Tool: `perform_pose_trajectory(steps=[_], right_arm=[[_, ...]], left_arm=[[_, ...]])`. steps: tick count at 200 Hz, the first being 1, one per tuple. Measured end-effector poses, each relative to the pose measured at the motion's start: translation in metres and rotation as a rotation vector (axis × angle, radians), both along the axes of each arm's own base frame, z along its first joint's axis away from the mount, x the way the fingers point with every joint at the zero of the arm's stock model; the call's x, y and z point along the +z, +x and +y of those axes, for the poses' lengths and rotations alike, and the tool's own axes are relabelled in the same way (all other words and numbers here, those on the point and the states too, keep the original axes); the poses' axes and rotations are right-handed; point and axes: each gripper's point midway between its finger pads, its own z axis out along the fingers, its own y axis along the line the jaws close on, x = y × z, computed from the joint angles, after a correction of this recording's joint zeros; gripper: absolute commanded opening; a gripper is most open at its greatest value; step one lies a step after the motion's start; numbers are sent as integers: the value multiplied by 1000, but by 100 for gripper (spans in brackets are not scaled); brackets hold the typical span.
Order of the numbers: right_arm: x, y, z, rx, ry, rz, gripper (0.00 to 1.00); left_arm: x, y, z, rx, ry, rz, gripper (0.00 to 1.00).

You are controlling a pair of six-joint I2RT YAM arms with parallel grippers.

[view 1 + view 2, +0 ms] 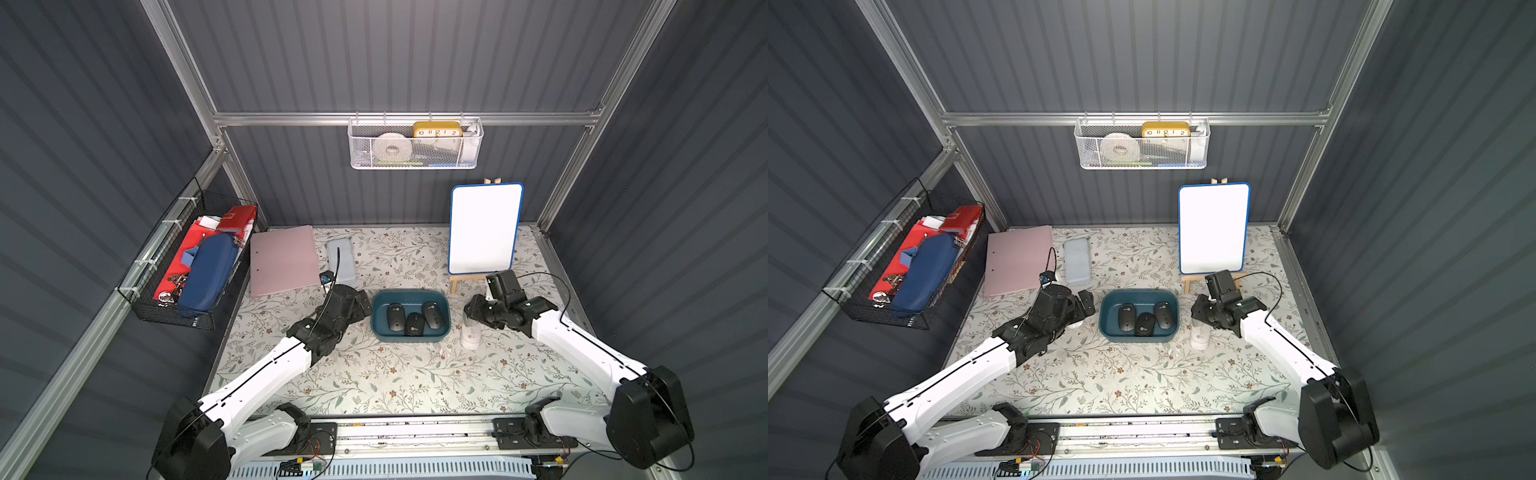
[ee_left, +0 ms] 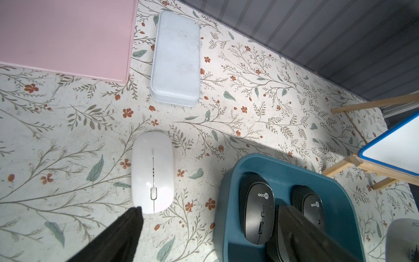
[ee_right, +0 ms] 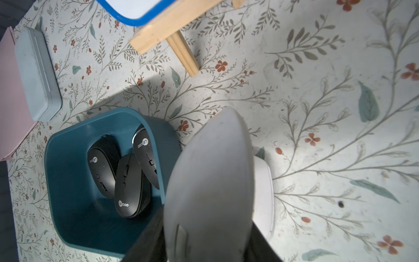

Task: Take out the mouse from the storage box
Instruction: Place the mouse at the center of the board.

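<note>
The dark teal storage box (image 1: 411,337) sits mid-table and holds three black mice (image 1: 395,317), also seen in the left wrist view (image 2: 258,211). My left gripper (image 1: 361,307) stands open and empty at the box's left edge; one finger (image 2: 301,236) hangs over the black mice, the other (image 2: 122,233) is by a white mouse (image 2: 153,172) lying on the table. Just right of the box, my right gripper (image 1: 471,313) is shut on another white mouse (image 3: 210,181), held on end above the table. A third white mouse (image 3: 264,192) lies under it.
A pale-blue case (image 1: 341,262) and a pink folder (image 1: 282,259) lie at the back left. A whiteboard on a wooden easel (image 1: 484,228) stands behind the right gripper. A white mesh basket (image 1: 415,143) hangs on the back wall, a black wire basket (image 1: 187,266) on the left wall.
</note>
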Motion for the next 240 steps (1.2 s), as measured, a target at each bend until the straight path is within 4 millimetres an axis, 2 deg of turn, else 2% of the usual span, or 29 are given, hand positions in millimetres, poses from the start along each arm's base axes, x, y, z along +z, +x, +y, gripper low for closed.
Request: perform_pose_trajectory(steps=[96, 166, 195, 240], right_arm=[[-45, 32, 20, -40, 126, 61, 43], [-56, 45, 18, -71, 188, 73, 46], [-61, 50, 24, -67, 228, 77, 48], [-66, 50, 25, -82, 246, 93, 57]], left_arm=[[0, -1, 1, 11, 13, -6, 99], [1, 0, 3, 20, 15, -11, 99], [2, 0, 3, 24, 16, -15, 99], [2, 0, 4, 25, 16, -15, 99]])
